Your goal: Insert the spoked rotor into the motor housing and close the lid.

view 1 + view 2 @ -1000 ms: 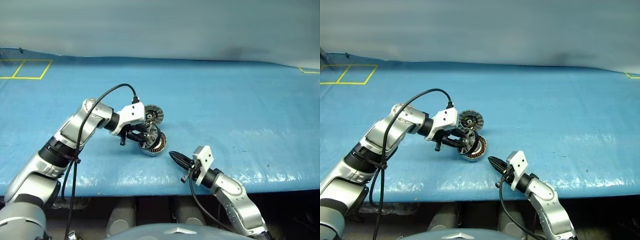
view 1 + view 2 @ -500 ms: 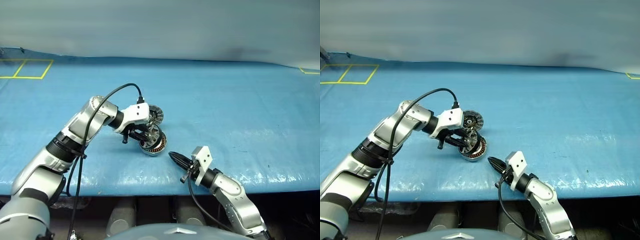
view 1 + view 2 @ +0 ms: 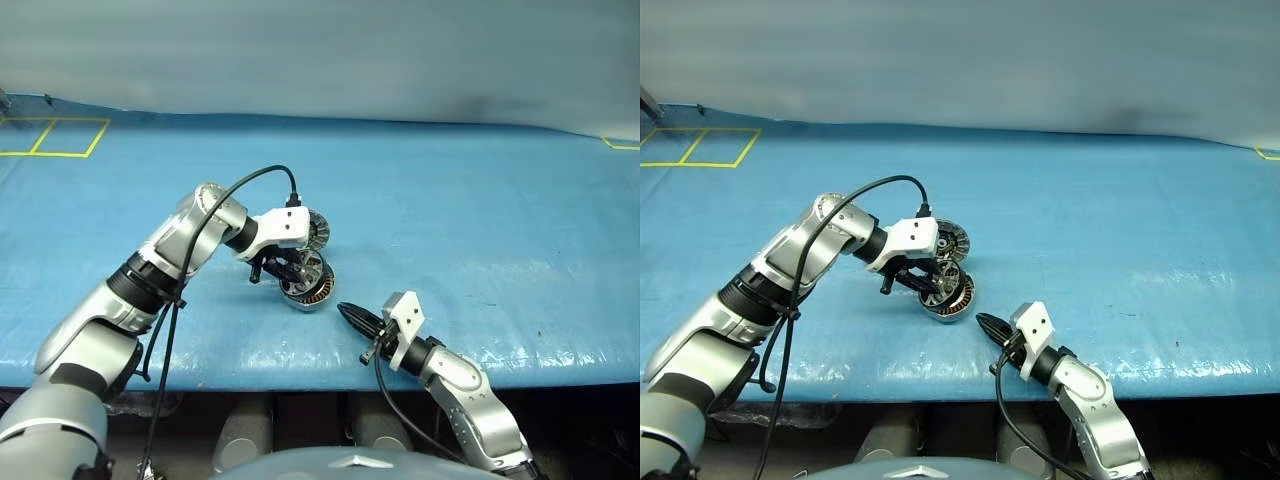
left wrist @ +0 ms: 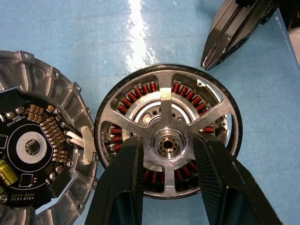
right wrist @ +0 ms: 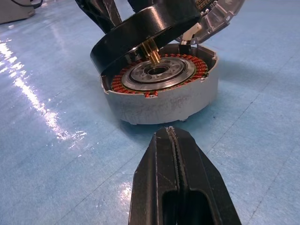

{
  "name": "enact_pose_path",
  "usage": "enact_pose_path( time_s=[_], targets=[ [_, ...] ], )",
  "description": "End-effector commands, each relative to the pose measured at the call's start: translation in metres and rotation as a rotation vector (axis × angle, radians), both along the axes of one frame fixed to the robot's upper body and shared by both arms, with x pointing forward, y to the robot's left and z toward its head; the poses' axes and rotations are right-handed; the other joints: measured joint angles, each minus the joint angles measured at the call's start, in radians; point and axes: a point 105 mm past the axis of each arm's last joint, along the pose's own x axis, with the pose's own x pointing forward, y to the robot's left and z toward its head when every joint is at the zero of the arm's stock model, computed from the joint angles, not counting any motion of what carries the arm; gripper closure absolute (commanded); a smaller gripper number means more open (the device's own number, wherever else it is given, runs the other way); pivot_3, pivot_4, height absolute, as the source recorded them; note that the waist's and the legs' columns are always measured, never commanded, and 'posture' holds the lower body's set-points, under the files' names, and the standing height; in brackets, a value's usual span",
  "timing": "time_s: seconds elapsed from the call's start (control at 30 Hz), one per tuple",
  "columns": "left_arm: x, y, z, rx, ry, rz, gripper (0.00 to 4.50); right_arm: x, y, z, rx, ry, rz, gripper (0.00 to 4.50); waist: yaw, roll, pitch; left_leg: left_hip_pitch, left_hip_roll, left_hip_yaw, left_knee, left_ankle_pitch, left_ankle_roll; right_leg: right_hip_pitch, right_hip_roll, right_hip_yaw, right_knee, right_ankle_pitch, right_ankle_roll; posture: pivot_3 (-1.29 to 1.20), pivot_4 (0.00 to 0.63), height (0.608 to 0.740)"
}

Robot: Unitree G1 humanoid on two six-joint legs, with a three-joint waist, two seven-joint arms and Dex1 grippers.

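The spoked rotor (image 4: pixel 168 143) hangs tilted over the motor housing (image 5: pixel 161 96), one edge dipping into the cup, the other raised clear of the copper windings. The left gripper (image 4: pixel 166 154) clamps it, its 2 black fingers (image 4: pixel 123 180) pinching either side of the hub. The lid (image 4: pixel 33 150) stands swung open, joined to the housing's rim on the far side, dark circuit face showing. The housing sits on the blue table cover (image 3: pixel 480 220). The right gripper (image 5: pixel 176 183) rests just in front of the housing, fingers pressed together on nothing, tips aimed at its grey wall.
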Motion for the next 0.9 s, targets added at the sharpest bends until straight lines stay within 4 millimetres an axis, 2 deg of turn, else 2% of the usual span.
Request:
enact_pose_path(
  time_s=[0.03, 0.6, 0.9],
  targets=[
    [0.001, -0.006, -0.001, 0.029, -0.016, -0.032, 3.23, 0.002, 0.003, 0.008, 0.012, -0.042, 0.003, 4.5, 0.0, 0.0, 0.0, 0.0, 0.0, 0.0, 0.0, 0.0, 0.0, 0.0, 0.0, 0.0, 0.0, 0.0, 0.0, 0.0, 0.15, 0.74],
    [0.001, -0.017, 0.0, 0.095, -0.024, -0.129, 3.23, 0.002, 0.004, 0.007, 0.021, -0.037, -0.017, 4.5, 0.001, 0.0, 0.0, 0.0, 0.0, 0.0, 0.0, 0.0, 0.0, 0.0, 0.0, 0.0, 0.0, 0.0, 0.0, 0.0, 0.15, 0.74],
    [0.004, -0.014, -0.001, 0.114, -0.035, -0.128, 3.23, 0.002, 0.003, 0.005, 0.02, -0.03, -0.025, 4.5, 0.001, 0.0, 0.0, 0.0, 0.0, 0.0, 0.0, 0.0, 0.0, 0.0, 0.0, 0.0, 0.0, 0.0, 0.0, 0.0, 0.15, 0.74]
  ],
)
